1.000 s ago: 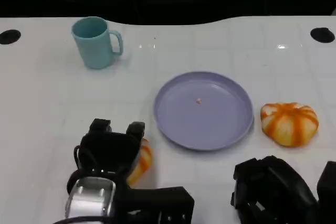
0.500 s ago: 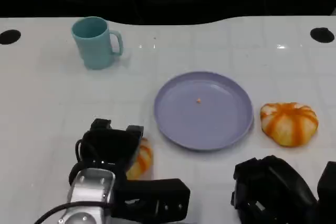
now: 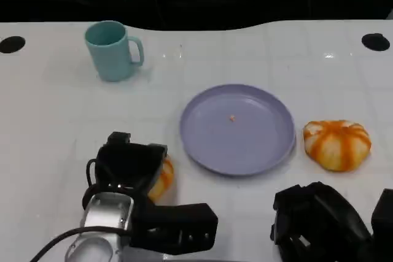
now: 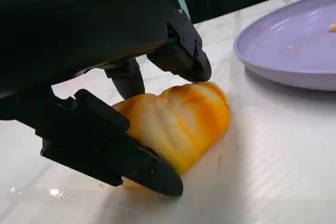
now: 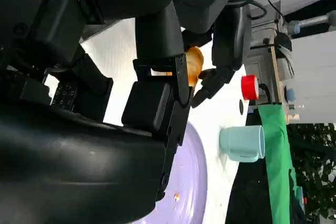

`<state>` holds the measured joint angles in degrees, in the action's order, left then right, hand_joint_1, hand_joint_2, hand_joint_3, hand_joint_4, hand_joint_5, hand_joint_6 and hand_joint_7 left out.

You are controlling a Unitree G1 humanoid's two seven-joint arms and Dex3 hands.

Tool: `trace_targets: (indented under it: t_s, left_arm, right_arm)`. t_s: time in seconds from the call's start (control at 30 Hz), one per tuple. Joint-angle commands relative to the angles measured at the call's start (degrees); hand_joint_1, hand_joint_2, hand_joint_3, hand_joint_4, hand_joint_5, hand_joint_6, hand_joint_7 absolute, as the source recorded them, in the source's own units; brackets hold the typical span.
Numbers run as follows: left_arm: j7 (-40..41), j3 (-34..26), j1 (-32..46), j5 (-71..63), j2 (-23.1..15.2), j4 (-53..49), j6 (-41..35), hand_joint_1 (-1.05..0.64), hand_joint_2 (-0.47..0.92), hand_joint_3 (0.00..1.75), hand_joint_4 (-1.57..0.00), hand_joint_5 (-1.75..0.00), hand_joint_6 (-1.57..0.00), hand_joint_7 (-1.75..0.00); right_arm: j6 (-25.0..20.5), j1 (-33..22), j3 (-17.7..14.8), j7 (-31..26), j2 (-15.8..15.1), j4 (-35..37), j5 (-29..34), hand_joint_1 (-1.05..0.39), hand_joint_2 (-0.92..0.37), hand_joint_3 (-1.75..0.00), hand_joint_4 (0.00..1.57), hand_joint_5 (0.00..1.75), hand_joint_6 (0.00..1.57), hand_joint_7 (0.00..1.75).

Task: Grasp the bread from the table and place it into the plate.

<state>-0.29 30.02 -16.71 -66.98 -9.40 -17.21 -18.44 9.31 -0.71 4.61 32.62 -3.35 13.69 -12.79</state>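
An orange-and-white bread roll [image 3: 162,179] lies on the white table just left of the purple plate [image 3: 202,151]. My left hand [image 3: 129,167] covers it from above and is still closing its fingers around it. In the left wrist view one finger [image 4: 184,59] presses on the top of the roll [image 4: 178,124] and another lies along its lower side, with the plate [image 4: 294,51] close beyond. My right hand [image 3: 322,225] rests at the near right edge, holding nothing. The right wrist view shows the roll [image 5: 194,64] between the left hand's fingers.
A second striped orange bread [image 3: 336,144] sits right of the plate. A teal mug [image 3: 112,50] stands at the far left. The plate carries a small crumb [image 3: 232,117]. Dark round holes [image 3: 376,41] mark the table's far corners.
My left hand has drawn its fingers tighter around the roll, and the roll has shifted slightly away from me. The right hand has stayed still.
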Motion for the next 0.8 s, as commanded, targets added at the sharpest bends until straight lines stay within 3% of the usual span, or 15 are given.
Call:
trace_targets:
  t_s: [0.03, 0.17, 0.3, 0.37, 0.43, 0.47, 0.5, 0.6, 0.7, 0.8]
  left_arm:
    - [6.70, 0.61, 1.59, 2.97, -2.06, -5.99, 3.41, -0.30, 0.75, 0.01, -0.73, -1.58, -0.85, -0.15]
    - [13.70, 0.59, 1.22, 5.80, -2.76, -9.91, 7.85, -0.24, 0.78, 0.03, -0.77, -1.67, -1.00, -0.20]
    - [16.29, 1.13, 0.24, 7.56, -3.16, -13.49, 9.62, -0.32, 0.87, 0.10, -0.85, -1.74, -1.14, -0.29]
    - [19.01, 1.68, -0.24, 7.53, -3.16, -15.80, 10.26, -0.35, 0.89, 0.12, -0.88, -1.75, -1.17, -0.33]
    - [21.63, 2.10, -0.59, 7.61, -3.09, -17.59, 10.80, -0.35, 0.88, 0.17, -0.89, -1.75, -1.10, -0.53]
    - [22.76, 2.31, -0.75, 7.78, -3.07, -18.29, 11.02, -0.35, 0.85, 0.29, -0.89, -1.75, -0.99, -0.81]
    - [24.50, 2.44, -0.85, 7.97, -3.02, -18.93, 11.33, -0.34, 0.74, 0.55, -0.89, -1.75, -0.86, -1.09]
    - [30.10, 2.75, -1.36, 8.33, -2.83, -20.80, 12.33, -0.32, 0.57, 0.96, -0.88, -1.75, -0.71, -1.52]
    - [37.73, 2.97, -2.13, 8.57, -2.59, -23.38, 14.32, -0.28, 0.45, 1.21, -0.90, -1.75, -0.69, -1.72]
    - [42.37, 3.04, -2.79, 8.99, -2.25, -25.06, 15.36, -0.24, 0.40, 1.35, -0.91, -1.75, -0.70, -1.74]
  right_arm:
    - [-0.30, -0.46, -0.52, 0.41, -0.73, -0.14, -0.66, -1.05, -0.03, -1.36, 1.55, 1.28, 1.57, 0.97]
    - [0.05, -0.42, -0.54, 0.40, -0.77, -0.03, -0.44, -1.05, -0.03, -1.36, 1.55, 1.29, 1.57, 0.97]
    - [0.92, -0.22, -0.53, 0.50, -0.81, 0.42, -0.16, -1.05, -0.03, -1.36, 1.55, 1.29, 1.57, 0.98]
    - [0.64, -0.32, -0.57, 0.54, -0.77, 0.30, -0.38, -1.05, -0.03, -1.36, 1.55, 1.28, 1.57, 0.98]
    - [0.17, -0.44, -0.62, 0.45, -0.77, 0.07, -0.53, -1.05, -0.03, -1.36, 1.55, 1.29, 1.57, 0.98]
    - [0.01, -0.49, -0.62, 0.37, -0.79, -0.03, -0.51, -1.05, -0.03, -1.36, 1.55, 1.29, 1.57, 0.98]
    - [-0.22, -0.55, -0.60, 0.36, -0.82, -0.23, -0.55, -1.05, -0.03, -1.36, 1.55, 1.29, 1.57, 0.98]
    - [-0.34, -0.45, -0.71, 0.77, -0.79, -0.03, -0.97, -1.05, -0.02, -1.36, 1.55, 1.29, 1.57, 0.98]
    - [-0.19, -0.52, -0.70, 0.58, -0.84, -0.09, -0.70, -1.05, -0.03, -1.36, 1.56, 1.29, 1.57, 0.98]
    - [-0.30, -0.38, -0.71, 0.58, -0.87, -0.06, -0.69, -1.05, -0.03, -1.36, 1.55, 1.29, 1.57, 0.98]
